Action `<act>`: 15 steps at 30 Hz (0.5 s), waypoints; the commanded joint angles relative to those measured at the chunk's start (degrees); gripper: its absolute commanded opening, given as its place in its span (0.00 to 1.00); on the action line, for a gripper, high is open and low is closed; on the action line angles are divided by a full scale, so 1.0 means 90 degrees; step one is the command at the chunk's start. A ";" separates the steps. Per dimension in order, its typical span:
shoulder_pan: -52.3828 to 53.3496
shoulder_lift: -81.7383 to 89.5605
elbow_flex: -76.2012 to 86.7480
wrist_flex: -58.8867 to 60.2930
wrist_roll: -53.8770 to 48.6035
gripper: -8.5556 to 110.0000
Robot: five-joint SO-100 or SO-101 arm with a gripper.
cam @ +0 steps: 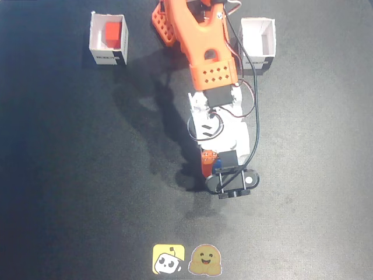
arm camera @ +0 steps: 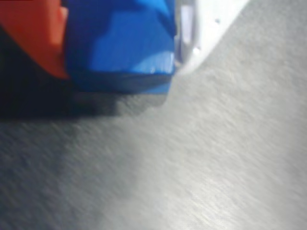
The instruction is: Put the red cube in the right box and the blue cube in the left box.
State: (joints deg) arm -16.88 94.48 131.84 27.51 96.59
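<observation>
The blue cube sits pinched between the orange and white fingers, filling the top of the wrist view close above the tabletop. In the fixed view the gripper hangs over mid-tabletop with the cube barely showing. The red cube already lies in the box at upper left. The empty box lies up and to the right of the fingers, beside the arm's base, so the carry likely heads that way.

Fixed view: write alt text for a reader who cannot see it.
An orange and white robot arm reaches down the middle of a dark table, its claw closed on the blue cube. The red cube sits inside the white box at upper left; the white box at upper right looks empty.
</observation>
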 commanded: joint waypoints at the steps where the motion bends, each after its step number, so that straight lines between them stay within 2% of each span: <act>1: 0.0137 0.0615 -0.0098 0.0449 -0.0010 0.17; 9: 0.0557 0.1641 -0.0508 0.1904 -0.0332 0.17; 15: 0.0703 0.2354 -0.0420 0.2490 -0.0332 0.17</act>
State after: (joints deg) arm -11.43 110.92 130.25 47.99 93.60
